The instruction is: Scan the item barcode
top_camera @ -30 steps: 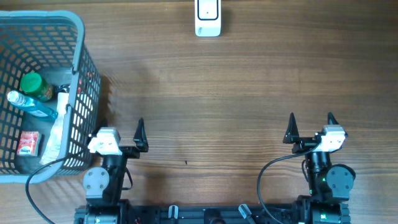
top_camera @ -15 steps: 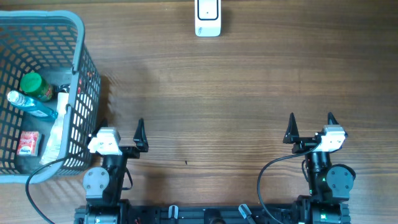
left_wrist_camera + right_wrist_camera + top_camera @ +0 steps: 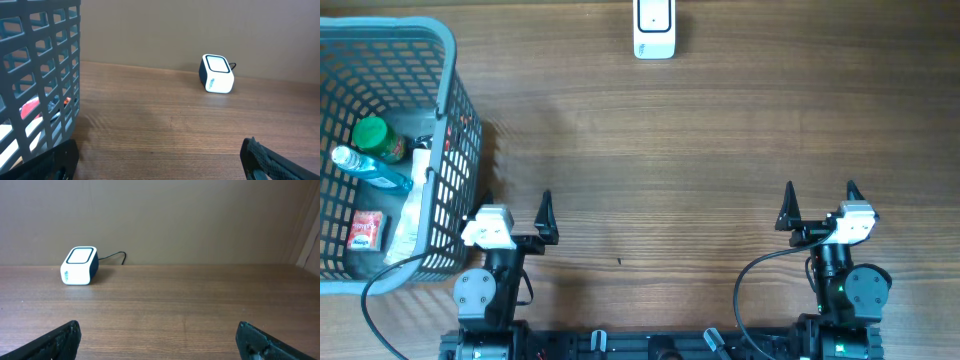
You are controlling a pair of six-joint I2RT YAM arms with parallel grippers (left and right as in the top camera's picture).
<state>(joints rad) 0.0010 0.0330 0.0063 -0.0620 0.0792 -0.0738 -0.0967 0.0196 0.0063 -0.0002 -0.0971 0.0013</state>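
Note:
A white barcode scanner (image 3: 654,28) stands at the table's far edge, also seen as the scanner (image 3: 217,74) and the scanner (image 3: 79,266) in the wrist views. Items lie in the grey basket (image 3: 448,70) at the left: a green-capped bottle (image 3: 377,139), a blue bottle (image 3: 370,170), a red packet (image 3: 366,230) and a white packet (image 3: 412,215). My left gripper (image 3: 516,205) is open beside the basket's near right corner, holding nothing. My right gripper (image 3: 819,197) is open at the near right, empty as well.
The basket wall (image 3: 35,85) fills the left of the left wrist view, close to my left finger. The scanner's cable (image 3: 112,256) runs off behind it. Bare wooden table (image 3: 660,170) lies between the arms and the scanner.

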